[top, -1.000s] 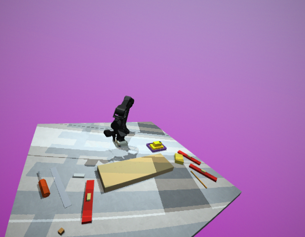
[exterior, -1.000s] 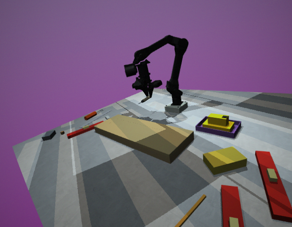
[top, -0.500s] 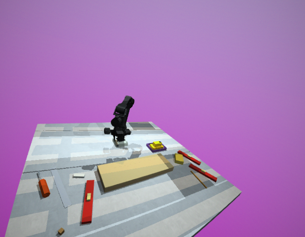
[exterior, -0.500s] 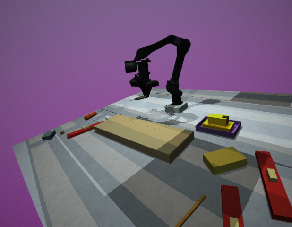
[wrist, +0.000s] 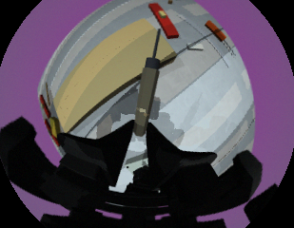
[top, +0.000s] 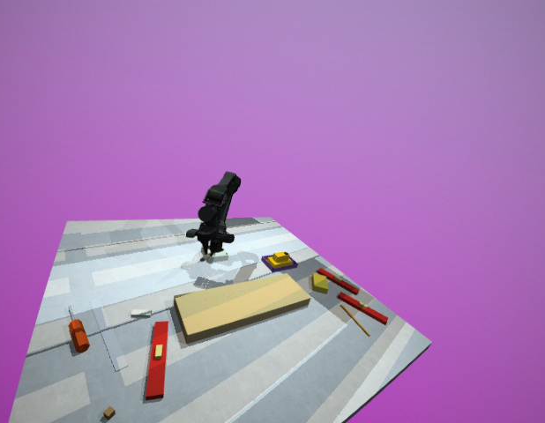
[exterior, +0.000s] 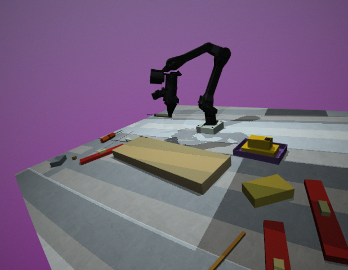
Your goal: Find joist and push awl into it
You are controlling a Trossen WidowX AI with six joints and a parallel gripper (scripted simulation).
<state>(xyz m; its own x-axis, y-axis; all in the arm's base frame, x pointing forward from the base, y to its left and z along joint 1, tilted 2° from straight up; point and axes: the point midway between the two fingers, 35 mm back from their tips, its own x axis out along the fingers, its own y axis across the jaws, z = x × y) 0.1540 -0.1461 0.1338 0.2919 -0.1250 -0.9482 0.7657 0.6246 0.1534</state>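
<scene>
The awl (top: 206, 256) (exterior: 162, 115) (wrist: 147, 92) is sitting between the jaws, which are closing on its handle near the butt end. Its thin shaft is pointing outward, away from the jaws, and in the exterior view the tool is lying nearly level rather than standing upright. It is hanging above the counter (top: 264, 364) (exterior: 139, 203) (wrist: 199, 100), apart from the panel (top: 241, 305) (exterior: 174, 162) (wrist: 104, 71).

The arm (top: 215, 196) (exterior: 216, 75) is bending over from its pale base (exterior: 219, 127), with the jaws pointing down beyond it. The panel is lying flat on the counter as a thick tan slab.

The yellow stud finder (top: 279, 258) (exterior: 260, 142) is resting inside the purple tray (top: 275, 269) (exterior: 257, 159), its raised part facing up. The tray is standing near one end of the panel. Near that same end, a yellow block (top: 319, 283) (exterior: 267, 190) (wrist: 54, 127) is lying outside the tray. Beyond it, two red bars are lying apart, and an orange stick (top: 354, 320) (exterior: 227, 250) is resting near one of them.

Near the panel's other end, another red bar (top: 156, 377) (exterior: 95, 158) (wrist: 161, 24) is carrying a small pale block. An orange screwdriver (top: 78, 335) (exterior: 107, 137) (wrist: 215, 30) is lying farther out, with a small white piece (top: 141, 313) (exterior: 128, 139) (wrist: 195, 47) between it and the panel.
</scene>
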